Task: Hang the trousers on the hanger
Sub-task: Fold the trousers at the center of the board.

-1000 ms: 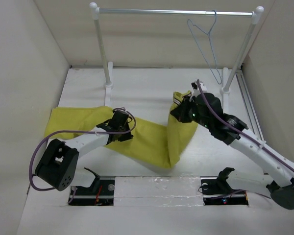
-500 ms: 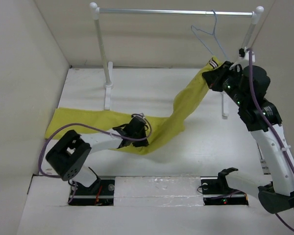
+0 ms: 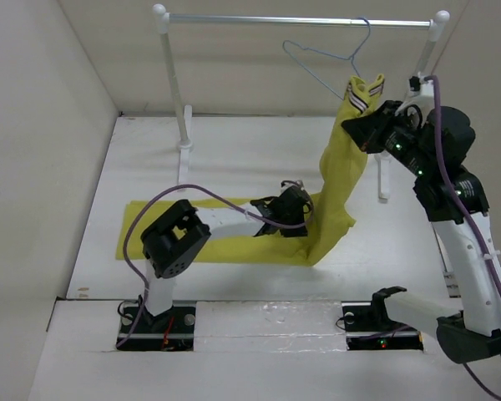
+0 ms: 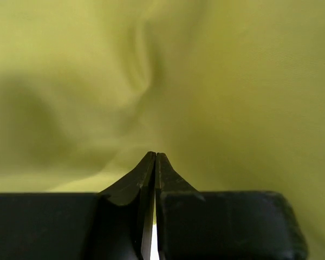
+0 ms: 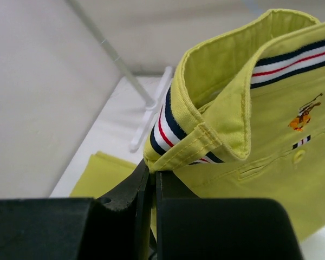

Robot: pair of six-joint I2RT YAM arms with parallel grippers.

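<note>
Hanging step in hand: right gripper (image 3: pixel 357 125) pinched the trousers (image 3: pixel 338 188) at the waistband (image 3: pixel 363 90), just beside the hanger (image 3: pixel 316 75); left gripper (image 3: pixel 305 219) held nothing. Next move likely needed the waistband threaded through the hanger.

You have the mustard-yellow trousers (image 3: pixel 341 180) hanging waistband-up just below the rail (image 3: pixel 275 19) — beside the pale wire hanger (image 3: pixel 324 53), hooked tilted on it.

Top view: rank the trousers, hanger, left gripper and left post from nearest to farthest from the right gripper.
1. Trousers: waistband pinched in the right gripper, touching.
2. Hanger: just above it, up and to the left.
3. Left gripper: lower left, on the yellow cloth.
4. Left post: far left, at the back.
</note>
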